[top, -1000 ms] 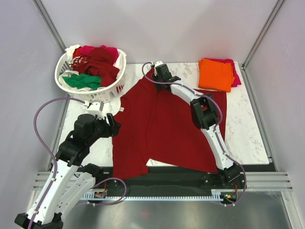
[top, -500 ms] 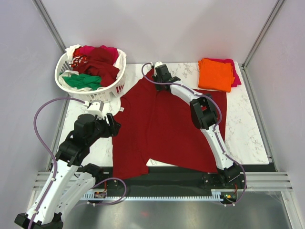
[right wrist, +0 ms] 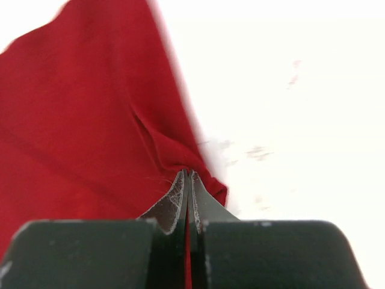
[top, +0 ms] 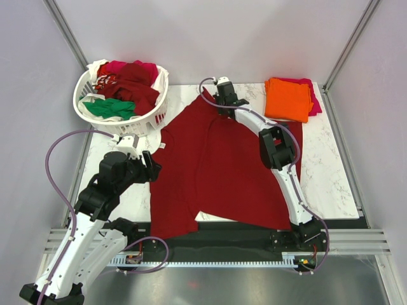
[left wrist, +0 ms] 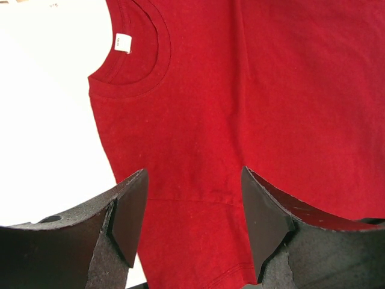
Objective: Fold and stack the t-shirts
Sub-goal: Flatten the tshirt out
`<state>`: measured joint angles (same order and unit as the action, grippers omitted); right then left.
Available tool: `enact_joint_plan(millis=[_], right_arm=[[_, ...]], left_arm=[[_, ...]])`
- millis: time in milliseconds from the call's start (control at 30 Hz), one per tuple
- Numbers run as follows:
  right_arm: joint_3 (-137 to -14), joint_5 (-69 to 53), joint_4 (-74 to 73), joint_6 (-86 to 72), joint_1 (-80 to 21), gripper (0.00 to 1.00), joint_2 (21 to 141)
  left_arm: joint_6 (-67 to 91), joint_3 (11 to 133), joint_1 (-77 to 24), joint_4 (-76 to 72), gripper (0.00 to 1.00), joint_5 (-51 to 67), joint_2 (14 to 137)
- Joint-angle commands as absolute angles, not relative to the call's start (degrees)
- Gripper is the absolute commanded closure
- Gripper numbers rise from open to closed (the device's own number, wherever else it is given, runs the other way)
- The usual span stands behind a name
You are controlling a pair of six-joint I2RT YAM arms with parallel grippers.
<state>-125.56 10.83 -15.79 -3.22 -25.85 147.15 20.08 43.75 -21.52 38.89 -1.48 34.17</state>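
My left tool (left wrist: 192, 177) is hovering released above the near-left part of the dark red t-shirt (top: 216, 171), jaws wide and gripping nothing. The shirt is lying spread across the tabletop (top: 324, 171), its collar (left wrist: 135, 60) turned toward the left and its near hem reaching the front edge.

At the shirt's far edge my right tool (right wrist: 187, 180) is clenched on a pinch of the cloth, which is bunching at the tips.

I am judging the cotton light, limp and not slippery. It is likely to drape and wrinkle rather than hold shape, so I am favouring holds at hems, corners or sleeve seams, two grips well apart.

Farther off, a folded orange t-shirt (top: 287, 98) is resting on a magenta t-shirt (top: 314, 105) at the far right. The lattice basket (top: 137, 127) at the far left is holding more shirts.
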Motion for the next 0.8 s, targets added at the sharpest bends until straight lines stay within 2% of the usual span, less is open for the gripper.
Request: enact_joint_plan(millis=[0, 167, 233, 267, 300, 333, 400, 433, 633, 767], right_arm=[[-128.1, 14.3, -12.1, -4.2, -23.2, 1.0, 144.9], [-130.3, 15.5, -10.2, -4.6, -21.4, 1.0, 147.0], [-131.0, 15.7, -9.6, -5.2, -20.7, 0.96, 148.4], [-131.8, 15.8, -9.5, -5.4, -20.4, 0.91, 148.9], [-132.2, 15.9, -9.5, -5.6, -20.1, 0.68, 149.3], [-132.4, 16.1, -9.2, -6.1, -20.0, 0.59, 149.8], [-132.7, 17.0, -8.8, -6.5, -19.4, 0.28, 150.4], [-133.3, 17.3, -8.5, -6.5, -19.1, 0.02, 150.5], [-130.4, 17.3, -8.4, -6.9, -18.8, 0.02, 143.5], [-117.7, 15.7, -8.3, -11.9, -18.9, 0.02, 132.9]], left_arm=[[20.0, 43.9, -21.6, 37.5, 0.3, -2.8, 34.4], [20.0, 43.9, -21.6, 37.5, 0.3, -2.8, 34.7], [20.0, 43.9, -21.6, 37.5, 0.3, -3.0, 34.8], [20.0, 43.9, -21.6, 37.5, 0.3, -3.0, 34.8], [20.0, 43.9, -21.6, 37.5, 0.3, -3.0, 34.8], [20.1, 43.9, -21.6, 37.5, 0.3, -3.1, 35.0], [20.1, 43.9, -21.6, 37.5, 0.3, -3.1, 35.1], [20.1, 43.9, -21.6, 37.6, 0.3, -3.1, 35.1], [20.2, 43.9, -21.6, 37.6, 0.3, -3.3, 35.2], [20.5, 43.8, -21.6, 37.6, 0.3, -3.3, 37.1]])
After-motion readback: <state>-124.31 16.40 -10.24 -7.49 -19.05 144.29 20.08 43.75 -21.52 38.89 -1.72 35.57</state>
